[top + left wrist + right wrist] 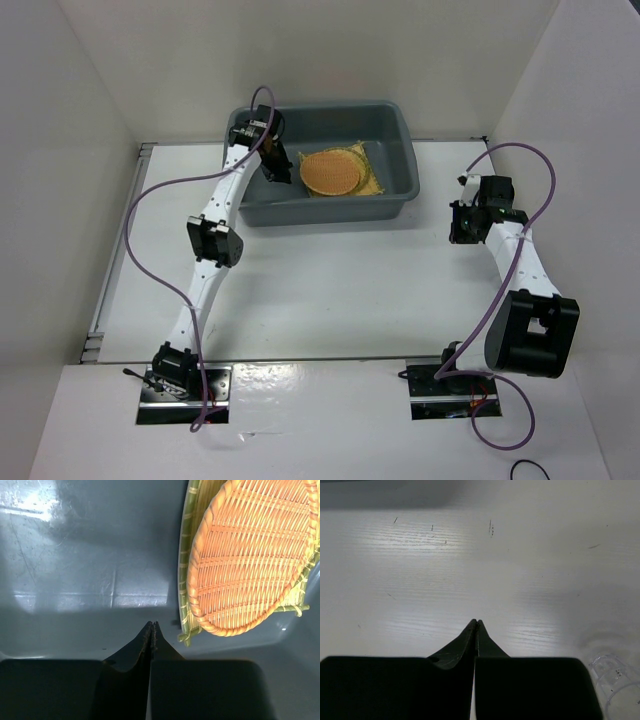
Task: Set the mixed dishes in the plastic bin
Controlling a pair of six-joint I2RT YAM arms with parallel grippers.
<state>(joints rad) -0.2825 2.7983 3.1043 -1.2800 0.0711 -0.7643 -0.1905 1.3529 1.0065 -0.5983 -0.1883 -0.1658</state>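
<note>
The grey bin [330,210] sat at the upper centre of the top view, on the white counter [330,290]. Inside it the orange woven disc [331,172] lay on the yellow mat [372,180], both toward the bin's right half. In the left wrist view the disc [250,560] filled the upper right, the mat's greenish edge [184,580] showing beneath it. A second disc could not be made out.

The left claw [275,165] hung inside the bin's left end with its jaws pressed together on nothing [152,630], the disc up and to its right, close but apart.

The right claw [462,225] was over bare counter at the right of the top view, well apart from the bin, its jaws also together and empty [476,627]. In its wrist view a clear plastic cup [615,680] showed at the lower right corner, just beside the claw's body and behind its tips. The frame cut the cup off, so whether it stood or lay on its side, and which way its long axis ran, could not be told.

The cup looked to be what remained outside the bin, and the right arm was much the nearer one. That claw would probably need to back up and shift right before parting its jaws over the cup.
</note>
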